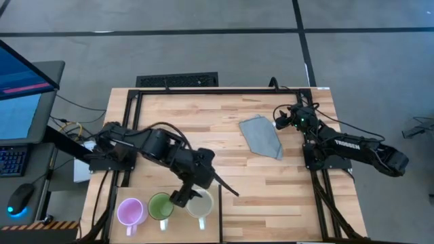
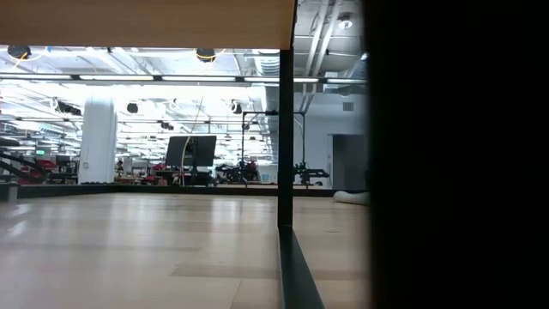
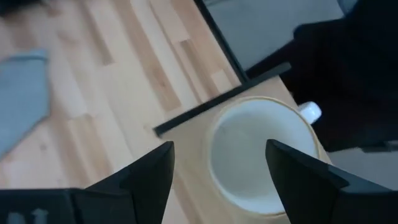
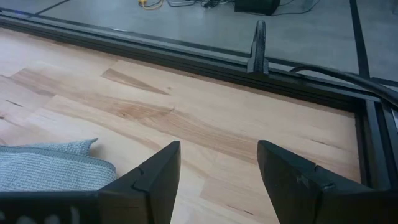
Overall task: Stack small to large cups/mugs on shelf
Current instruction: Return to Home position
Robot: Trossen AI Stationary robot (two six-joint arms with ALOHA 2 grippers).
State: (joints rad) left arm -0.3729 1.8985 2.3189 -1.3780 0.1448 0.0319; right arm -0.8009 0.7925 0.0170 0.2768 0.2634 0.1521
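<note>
Left gripper [image 1: 184, 196] hovers over the shelf [image 1: 183, 229], and you can see its fingers [image 3: 149, 174] spread wide, holding nothing; the cream-white mug [image 1: 201, 205] sits upright just beneath and beside it, mouth up. From the left wrist view the left gripper [image 3: 219, 144] frames that white mug [image 3: 261, 155] between its two dark fingers, the empty bowl open to the camera and the handle [image 3: 309, 112] jutting from the far side of the rim; whether a finger touches the rim, you cannot tell. The mug stands close to the corner of the shelf [image 3: 193, 127], just inside its dark edge [image 3: 217, 99].

On the other side of the gripper from the white mug stands the green mug [image 1: 161, 206], just beside the tool; one place farther along the row is the light purple mug [image 1: 130, 211]. All three stand side by side on the shelf, upright, none set inside another.

Right gripper [image 1: 281, 120] rests well apart from the left one, far across the striped plank tabletop [image 1: 271, 183]; its jaws stand wide and empty, as the right wrist view of the right gripper [image 4: 217, 146] shows you. The grey folded cloth [image 1: 261, 135] lies flat on the planks just beside that gripper, and a corner of the cloth [image 4: 50, 165] appears next to one finger.
</note>
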